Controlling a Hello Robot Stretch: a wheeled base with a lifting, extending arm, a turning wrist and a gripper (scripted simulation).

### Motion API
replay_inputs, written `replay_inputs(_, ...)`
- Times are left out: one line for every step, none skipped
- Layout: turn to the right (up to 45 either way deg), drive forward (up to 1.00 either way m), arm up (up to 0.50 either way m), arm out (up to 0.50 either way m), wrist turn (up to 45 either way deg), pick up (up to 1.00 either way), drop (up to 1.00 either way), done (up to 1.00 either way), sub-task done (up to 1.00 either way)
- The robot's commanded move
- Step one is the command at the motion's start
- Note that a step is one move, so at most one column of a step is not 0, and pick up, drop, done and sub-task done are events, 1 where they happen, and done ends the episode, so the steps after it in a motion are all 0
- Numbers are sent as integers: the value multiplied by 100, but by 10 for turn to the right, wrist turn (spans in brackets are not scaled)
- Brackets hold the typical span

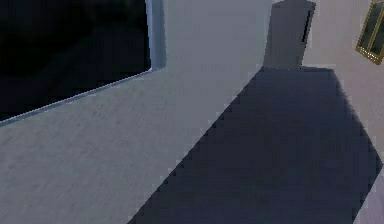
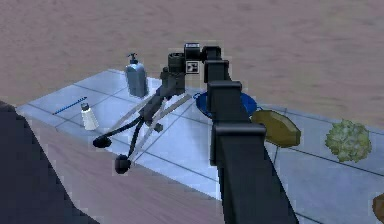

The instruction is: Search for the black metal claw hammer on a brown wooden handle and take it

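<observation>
- Likely the search step is in hand: where the hammer lies cannot be told, so nothing can be taken yet.
- In the arm side view the arm [image 2: 240, 150] rises from the bottom edge. The gripper [image 2: 112, 153] points toward the lower left of the frame, at the near edge of a pale blue counter [image 2: 180, 145].
- Its fingers [image 2: 100, 142] are open.
- It holds nothing; a small white shaker [image 2: 90, 117] stands just beside its far end.
- Around it on the counter:
  - a soap bottle [image 2: 135, 75] stands up and to the left of the gripper's body;
  - a thin blue stick [image 2: 68, 103] lies at the far left;
  - a blue bowl [image 2: 200, 104] sits partly behind the arm;
  - a brown lump [image 2: 277, 128] and a green leafy lump [image 2: 347, 140] lie to the right.
- By shape and colour I would take none of these for a hammer, so its place relative to the gripper is unknown.
- The forward view has a dark window [image 1: 70, 45] at upper left, a white wall [image 1: 120, 140], dark floor [image 1: 280, 150], a grey door [image 1: 290, 35] at upper right and a gold-framed picture [image 1: 372, 38] on the right edge.
- The next move, I judge, calls for turning or driving the base to bring other surfaces into sight. The arm should be kept clear of the shaker and bottle.
</observation>
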Motion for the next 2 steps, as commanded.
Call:
replay_inputs(0,0,0,0,450,0,0,0,0)
replay_inputs(0,0,0,0,450,0,0,0,0)
